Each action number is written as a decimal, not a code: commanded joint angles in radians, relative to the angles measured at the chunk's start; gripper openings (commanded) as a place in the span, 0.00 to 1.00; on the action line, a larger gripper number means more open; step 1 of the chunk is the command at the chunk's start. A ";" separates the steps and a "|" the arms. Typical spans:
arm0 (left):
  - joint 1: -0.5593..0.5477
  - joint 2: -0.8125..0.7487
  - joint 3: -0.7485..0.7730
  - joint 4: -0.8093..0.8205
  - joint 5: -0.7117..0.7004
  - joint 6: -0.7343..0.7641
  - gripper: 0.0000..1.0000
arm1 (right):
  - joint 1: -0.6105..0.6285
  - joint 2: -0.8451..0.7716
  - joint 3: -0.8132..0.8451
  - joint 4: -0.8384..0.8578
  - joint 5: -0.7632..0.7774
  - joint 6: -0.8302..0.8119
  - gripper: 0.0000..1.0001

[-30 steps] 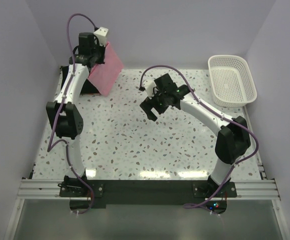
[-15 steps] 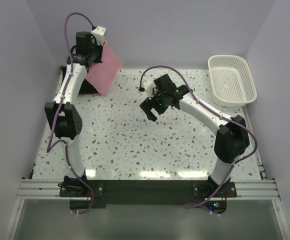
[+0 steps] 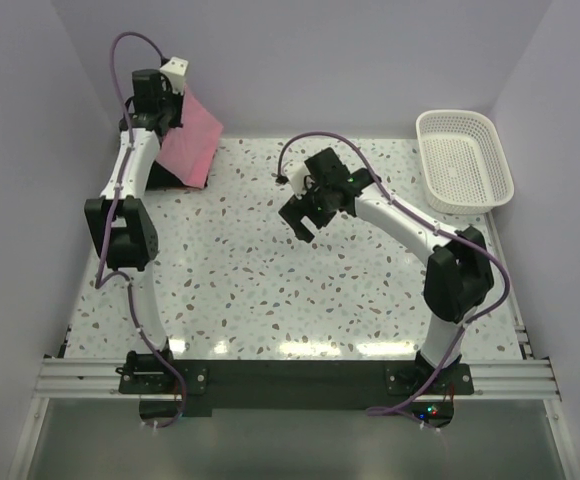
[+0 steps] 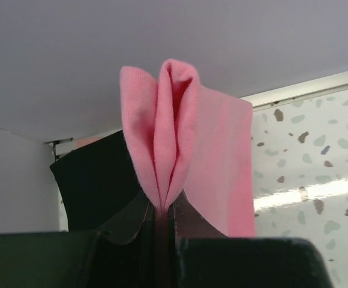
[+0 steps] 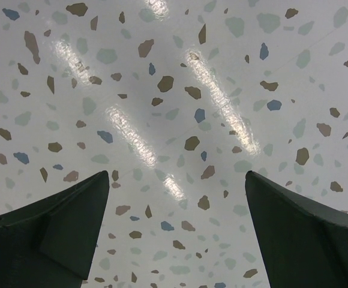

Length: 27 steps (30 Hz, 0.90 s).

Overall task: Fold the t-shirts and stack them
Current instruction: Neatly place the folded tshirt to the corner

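**desk:** quick caption check. what's yr left gripper (image 3: 173, 108) got up in the far left corner?

**me:** my left jaws are pinched tight on the pink t-shirt (image 4: 162, 114). on the wrist cam the fabric bunches into a couple of upright folds right where the fingers (image 4: 126, 225) meet. one flat panel hangs off to the side. from the top cam the shirt is lifted off the speckled table (image 3: 270, 270) and slopes down from my gripper like a flat pink sheet.

**desk:** and the other shirt?

**me:** the black t-shirt (image 3: 166, 180) is a dark folded shape on the table in that same far left corner. it sits below the pink one and is partly hidden by my left arm and the hanging cloth. can't tell if the pink hem touches it or just hangs in front.

**desk:** right side?

**me:** my right gripper (image 5: 177, 177) has its jaws spread wide w/ no grip on anything. it hovers over bare table nr the middle, pointing down. its wrist cam shows only speckled surface and glare streaks btwn the two dark fingers. it's well apart from both shirts.

**desk:** anything else in shot?

**me:** a white lattice basket (image 3: 465, 160) at the far right corner, well away from both grippers.
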 commanded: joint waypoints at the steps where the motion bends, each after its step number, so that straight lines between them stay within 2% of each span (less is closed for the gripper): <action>1: 0.050 0.050 0.052 0.115 -0.030 0.061 0.00 | -0.007 0.016 0.057 -0.024 0.021 -0.019 0.99; 7: 0.102 0.117 0.056 0.197 -0.055 0.113 0.00 | -0.005 0.040 0.086 -0.044 0.021 -0.022 0.99; 10: 0.119 0.151 0.052 0.238 -0.119 0.150 0.00 | -0.007 0.045 0.094 -0.051 0.026 -0.028 0.99; 12: 0.126 0.180 0.041 0.261 -0.173 0.177 0.19 | -0.008 0.047 0.098 -0.058 0.032 -0.030 0.99; 13: 0.133 0.188 0.044 0.276 -0.187 0.179 0.56 | -0.014 0.048 0.101 -0.062 0.032 -0.028 0.99; 14: 0.137 0.202 0.050 0.281 -0.211 0.179 0.78 | -0.016 0.048 0.109 -0.067 0.032 -0.025 0.99; 15: 0.154 0.206 0.062 0.278 -0.214 0.168 0.89 | -0.019 0.047 0.113 -0.071 0.031 -0.024 0.99; 16: 0.162 0.211 0.099 0.252 -0.214 0.162 0.96 | -0.030 0.045 0.117 -0.079 0.032 -0.022 0.99; 19: 0.198 0.181 0.103 0.234 -0.222 0.141 1.00 | -0.060 0.036 0.132 -0.090 0.035 -0.010 0.99; 21: 0.229 0.116 0.078 0.220 -0.158 0.115 1.00 | -0.086 0.031 0.144 -0.091 0.029 -0.005 0.99; 25: 0.234 0.024 0.058 0.038 0.026 0.102 1.00 | -0.191 0.028 0.178 -0.101 -0.006 0.040 0.99; 27: 0.223 -0.025 0.049 -0.033 0.166 0.088 1.00 | -0.258 0.030 0.205 -0.104 -0.023 0.065 0.99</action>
